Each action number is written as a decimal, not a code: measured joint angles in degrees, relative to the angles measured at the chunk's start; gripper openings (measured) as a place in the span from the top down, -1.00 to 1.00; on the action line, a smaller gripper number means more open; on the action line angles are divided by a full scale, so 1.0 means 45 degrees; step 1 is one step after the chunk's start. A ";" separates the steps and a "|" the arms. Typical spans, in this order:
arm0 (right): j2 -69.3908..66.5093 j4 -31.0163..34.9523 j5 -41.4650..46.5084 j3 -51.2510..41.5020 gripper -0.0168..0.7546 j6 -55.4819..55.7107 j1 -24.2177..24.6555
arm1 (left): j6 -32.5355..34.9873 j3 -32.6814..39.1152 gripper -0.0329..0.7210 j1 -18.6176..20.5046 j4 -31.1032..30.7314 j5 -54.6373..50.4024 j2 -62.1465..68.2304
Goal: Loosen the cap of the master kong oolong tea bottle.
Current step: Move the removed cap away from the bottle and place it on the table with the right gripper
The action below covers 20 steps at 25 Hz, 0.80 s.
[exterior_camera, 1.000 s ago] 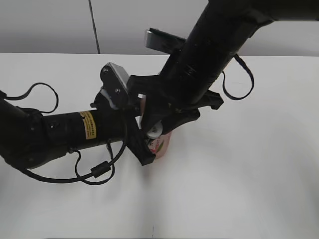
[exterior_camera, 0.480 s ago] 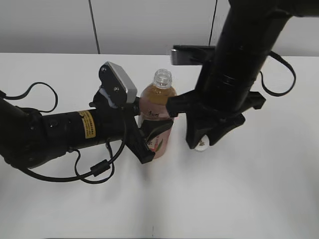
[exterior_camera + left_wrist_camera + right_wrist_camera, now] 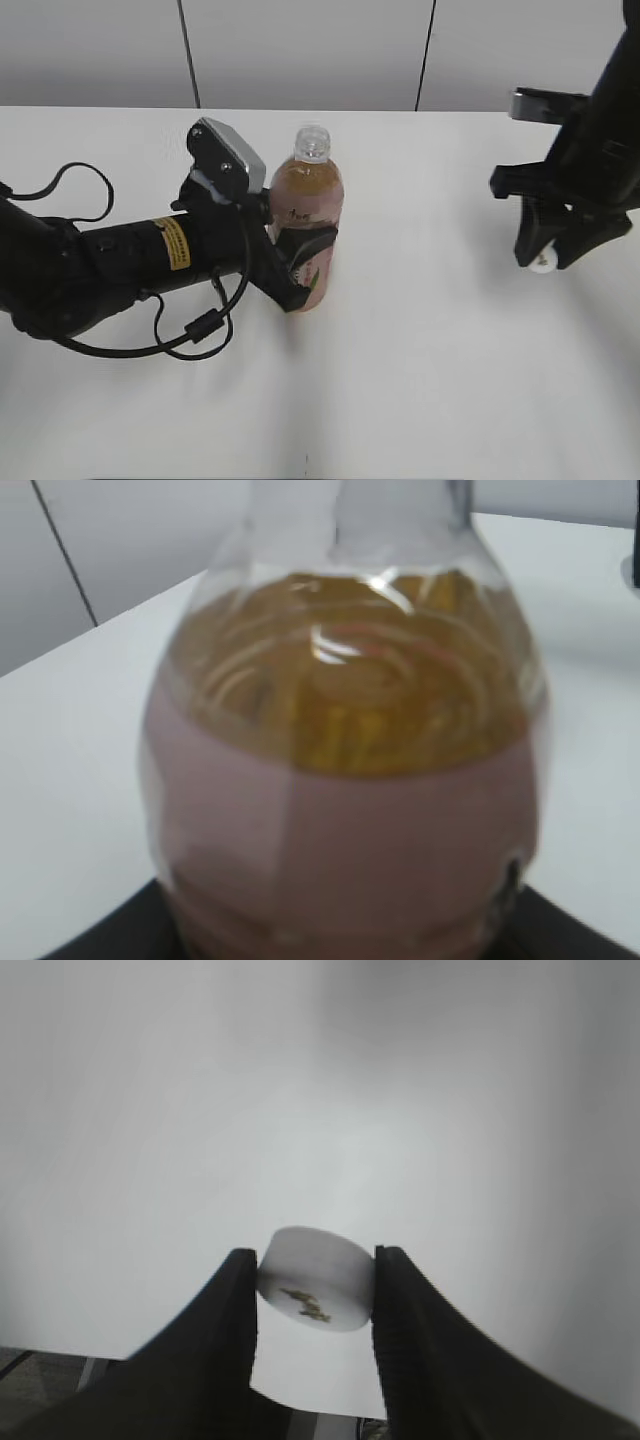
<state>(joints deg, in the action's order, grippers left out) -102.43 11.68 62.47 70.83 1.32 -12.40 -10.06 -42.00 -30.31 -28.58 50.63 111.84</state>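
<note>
On the left half of the white table, we see the master kong oolong tea bottle standing upright, a clear plastic body with rounded shoulders, amber-pink tea inside and a pink label wrapped round its lower part. Its threaded neck is bare and open at the top. The left gripper is closed around the bottle's labelled middle, its matte black jaws pressing the label from both sides, while the thick black arm reaches in from the left with a yellow sticker on its casing and thin cables looping beside it. From the left wrist view, the bottle fills almost everything: glossy curved plastic with bright glints, golden liquid showing through the shoulder, and the dull pink label below, all somewhat blurred.

Far over on the right, well apart from the bottle, the right gripper hangs above the table, clamped on the cap, which shows as a small white spot between the dark fingers. In the right wrist view, the cap is a smooth, round white plastic disc with a tiny dark mark on its face, pinched edge to edge between two ribbed black fingers, with the plain tabletop behind it.
</note>
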 joint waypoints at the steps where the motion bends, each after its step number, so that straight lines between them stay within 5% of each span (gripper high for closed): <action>1: -0.0073 -0.0030 -0.0211 -0.0155 0.26 -0.0141 0.0405 | -0.0006 0.0000 -0.01 0.0000 0.0246 -0.0024 0.0000; 6: -0.0719 -0.0200 -0.0811 -0.1030 0.26 -0.0800 0.1541 | -0.0560 0.0024 -0.01 0.0000 0.1102 0.0125 0.0092; 20: -0.2882 0.1426 -0.2471 -0.1217 0.26 -0.2359 0.1562 | -0.0807 0.0047 -0.01 0.0012 0.1284 0.1461 0.0743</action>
<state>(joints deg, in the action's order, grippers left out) -115.40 18.10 51.35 65.36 -9.30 -5.37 -13.69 -41.79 -30.25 -22.80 57.20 115.19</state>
